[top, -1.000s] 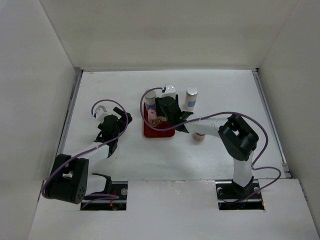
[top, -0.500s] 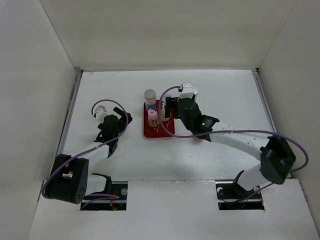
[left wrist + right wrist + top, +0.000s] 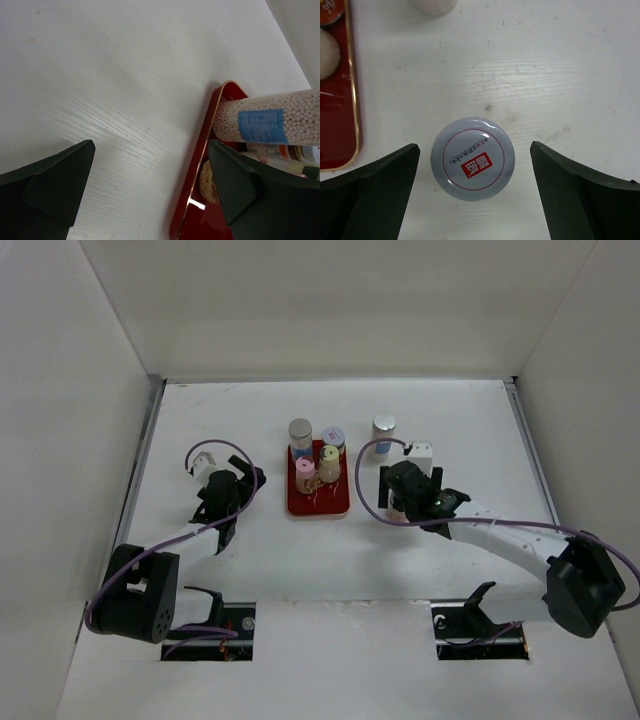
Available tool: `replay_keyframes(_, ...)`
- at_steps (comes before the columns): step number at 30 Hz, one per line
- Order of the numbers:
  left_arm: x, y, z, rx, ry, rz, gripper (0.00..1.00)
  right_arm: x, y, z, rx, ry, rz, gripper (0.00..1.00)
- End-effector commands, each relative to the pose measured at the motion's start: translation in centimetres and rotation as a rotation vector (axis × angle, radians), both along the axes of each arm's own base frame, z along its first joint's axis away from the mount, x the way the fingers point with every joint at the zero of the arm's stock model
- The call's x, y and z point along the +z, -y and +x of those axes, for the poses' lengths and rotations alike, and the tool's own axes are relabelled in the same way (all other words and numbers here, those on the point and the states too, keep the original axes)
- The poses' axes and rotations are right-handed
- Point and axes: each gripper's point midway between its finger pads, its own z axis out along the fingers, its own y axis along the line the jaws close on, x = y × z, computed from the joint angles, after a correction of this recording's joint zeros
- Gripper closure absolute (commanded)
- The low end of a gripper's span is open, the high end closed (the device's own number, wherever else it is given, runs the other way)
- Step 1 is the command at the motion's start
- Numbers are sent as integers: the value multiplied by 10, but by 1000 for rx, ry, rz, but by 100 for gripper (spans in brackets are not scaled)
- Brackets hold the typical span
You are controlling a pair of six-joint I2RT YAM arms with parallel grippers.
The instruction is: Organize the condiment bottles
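My right pincer (image 3: 473, 146): released, jaws wide, straddling from above the grey-capped bottle (image 3: 472, 159), upright on the table (image 3: 560, 60), low centre of wrist frame; no contact. Set for a top grasp, I judge. Red tray (image 3: 337, 115) at left edge, four bottles (image 3: 329, 460) grouped there; its rim close. Open room right. My left pincer (image 3: 151, 150): released, empty.
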Motion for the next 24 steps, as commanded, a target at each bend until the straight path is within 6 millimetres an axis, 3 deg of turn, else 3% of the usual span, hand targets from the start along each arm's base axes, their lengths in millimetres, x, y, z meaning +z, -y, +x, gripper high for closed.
replay_keyframes(1, 17, 5, 10, -9, 65, -33, 0, -2, 9, -2, -49, -15, 27, 2)
replay_keyframes(5, 16, 4, 9, -6, 65, -33, 0, -12, -5, 3, -16, -39, 72, 13)
replay_keyframes(9, 17, 3, 10, -4, 67, -33, 0, -8, -8, 12, -17, -7, 75, 45)
replay_keyframes(11, 17, 3, 9, -4, 68, -33, 0, 4, -9, 13, -14, 22, 82, 53)
replay_keyframes(14, 16, 3, 9, -4, 65, -33, 0, 42, -12, 17, -5, 115, 110, 55)
replay_keyframes(18, 15, 5, 10, -9, 59, -35, 0, 97, -57, 14, 118, 210, 216, 54)
replay_keyframes(24, 16, 2, 9, -1, 65, -36, 0, 109, -161, 17, 329, 215, 308, 53)
